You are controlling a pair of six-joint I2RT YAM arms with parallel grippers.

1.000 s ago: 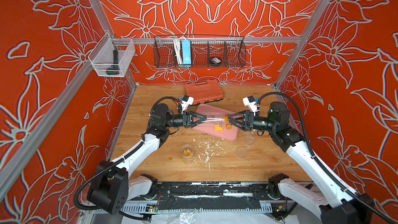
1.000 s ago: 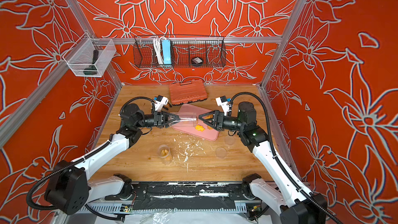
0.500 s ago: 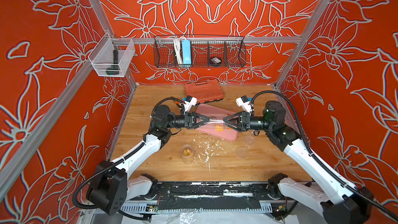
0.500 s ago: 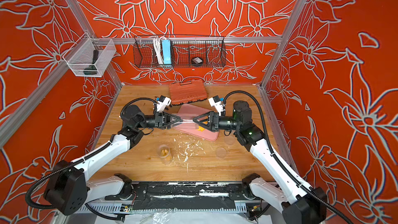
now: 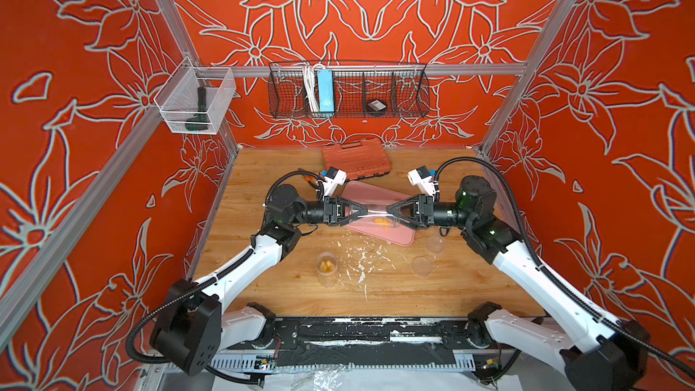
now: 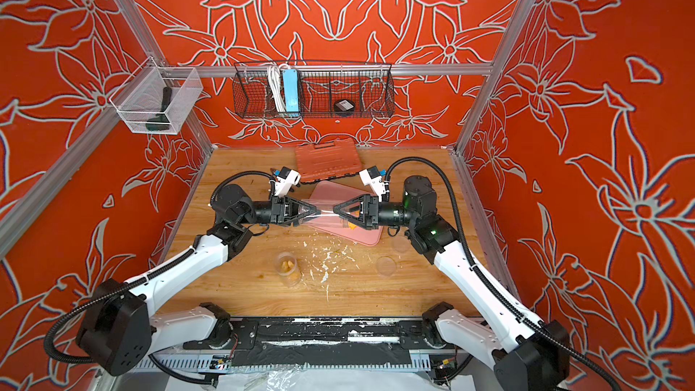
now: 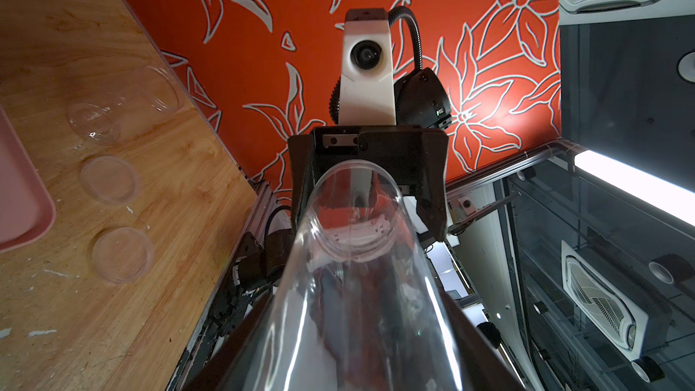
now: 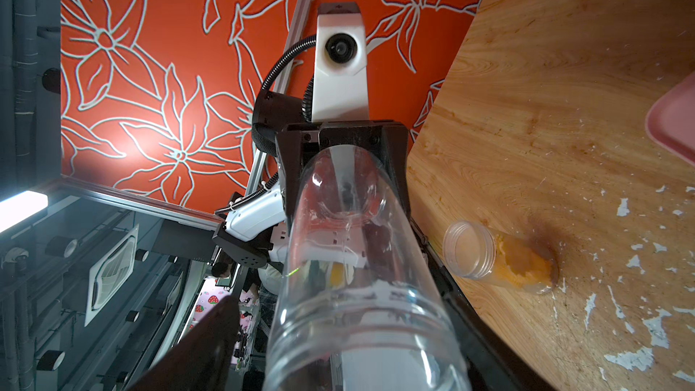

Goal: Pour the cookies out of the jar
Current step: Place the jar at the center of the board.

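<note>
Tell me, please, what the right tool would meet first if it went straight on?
The clear jar lying between its jaws; beyond that, probably the left tool gripping the jar's far end.

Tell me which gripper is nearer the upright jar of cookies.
Left. The left gripper hovers just beyond the upright jar, almost in line with it; the right gripper sits farther toward the robot's right.

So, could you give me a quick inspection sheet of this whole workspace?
Surface: wooden table, strewn with white flecks.
Job's things: clear jar held level over pink tray; cookies at its mouth, inside or beneath unclear.
Clutter: second jar with orange pieces, clear lids, orange case.
Grippers: left gripper shut on jar; right gripper open around it.
Cables: black hoses along arms.
Surroundings: wire basket, clear bin.
</note>
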